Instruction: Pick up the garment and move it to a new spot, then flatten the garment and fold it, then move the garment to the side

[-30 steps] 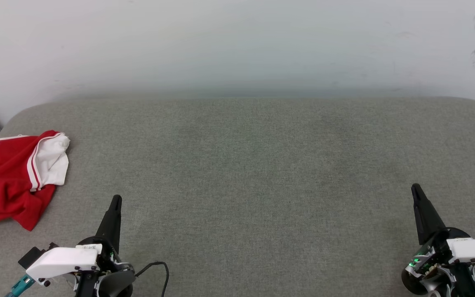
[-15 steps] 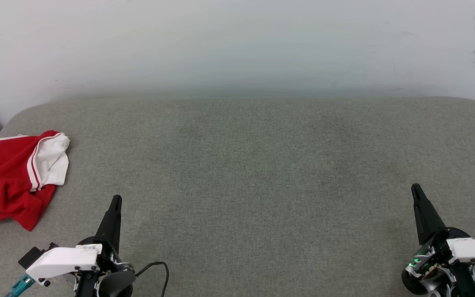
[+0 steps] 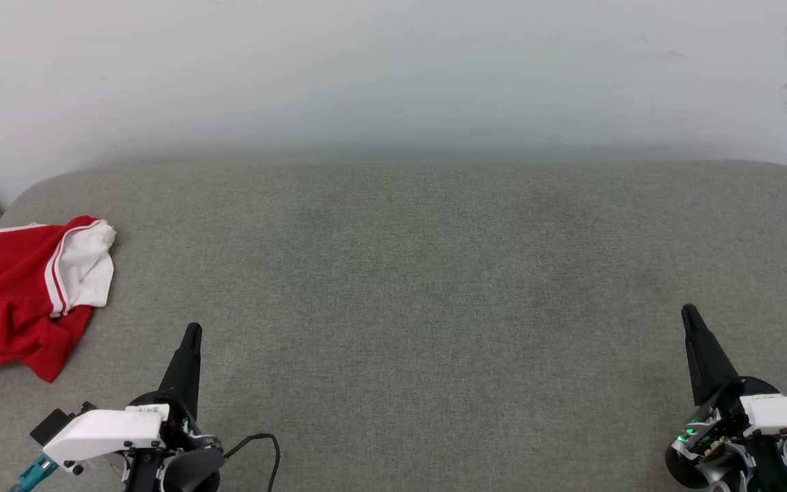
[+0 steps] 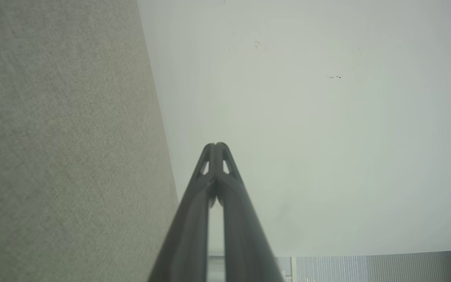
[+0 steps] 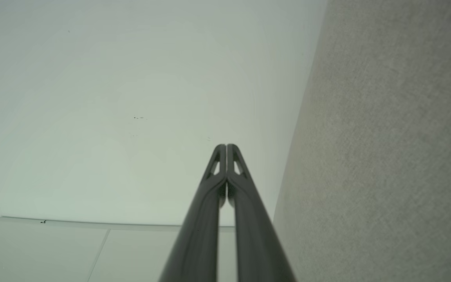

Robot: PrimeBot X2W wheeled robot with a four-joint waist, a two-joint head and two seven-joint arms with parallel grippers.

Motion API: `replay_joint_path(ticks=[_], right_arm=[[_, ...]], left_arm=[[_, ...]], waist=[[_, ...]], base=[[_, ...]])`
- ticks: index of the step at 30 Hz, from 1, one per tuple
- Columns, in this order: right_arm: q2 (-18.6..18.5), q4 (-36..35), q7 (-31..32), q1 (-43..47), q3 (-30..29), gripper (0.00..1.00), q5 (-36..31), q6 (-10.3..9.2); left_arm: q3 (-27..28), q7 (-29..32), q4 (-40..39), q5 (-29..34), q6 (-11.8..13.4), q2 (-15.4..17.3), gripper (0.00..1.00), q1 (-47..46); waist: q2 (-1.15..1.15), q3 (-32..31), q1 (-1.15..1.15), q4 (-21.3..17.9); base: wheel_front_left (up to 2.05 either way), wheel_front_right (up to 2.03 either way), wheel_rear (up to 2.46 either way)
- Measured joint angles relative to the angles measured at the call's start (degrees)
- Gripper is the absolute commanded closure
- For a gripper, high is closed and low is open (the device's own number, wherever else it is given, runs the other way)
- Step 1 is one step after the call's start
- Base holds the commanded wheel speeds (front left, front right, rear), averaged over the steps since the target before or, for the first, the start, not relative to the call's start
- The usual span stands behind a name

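Garment (image 3: 21,294) — red, with a white sleeve folded over it — lies crumpled on the grey cushion (image 3: 400,287), ahead and left of the left gripper (image 3: 192,332) fingertips, near but not touching. The right gripper (image 3: 688,316) is well apart from it. Both pairs of fingers are pressed together on nothing, pointing toward the pale wall (image 3: 393,75). Nothing has shifted over the last second — neither arms nor cloth — so picking up the garment seems not yet begun; the left gripper is better placed to reach.

Left hand (image 3: 192,329) and right hand (image 3: 688,311) low, fingers pressed together, pointing forward
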Motion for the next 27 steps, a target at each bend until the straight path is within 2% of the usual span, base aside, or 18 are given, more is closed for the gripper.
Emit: replay_joint_path(ticks=[15,16,23,27], right_arm=[[0.0,0.1,0.0,0.0,0.0,1.0,0.0,0.0],[0.0,0.4,0.0,0.3,0.0,0.0,0.0,0.0],[0.1,1.8,-1.2,2.2,0.2,0.0,-0.3,-0.01],[0.1,1.0,-2.4,2.3,-0.1,0.0,-3.2,-0.01]], left_arm=[[0.0,0.0,0.1,0.0,0.0,0.0,1.0,0.0],[-0.1,0.0,0.4,0.0,0.0,0.0,0.0,0.2],[-0.3,-1.3,0.9,0.3,0.0,-0.3,0.0,2.1],[0.0,-2.4,0.2,3.0,0.0,-0.3,0.0,2.1]], waist=[[0.0,0.0,0.0,0.0],[0.0,0.0,0.0,0.0],[0.0,0.0,0.0,0.0],[0.0,0.0,0.0,-0.1]], base=[[0.0,0.0,0.0],[0.0,0.0,0.0],[0.0,0.0,0.0],[0.0,0.0,0.0]])
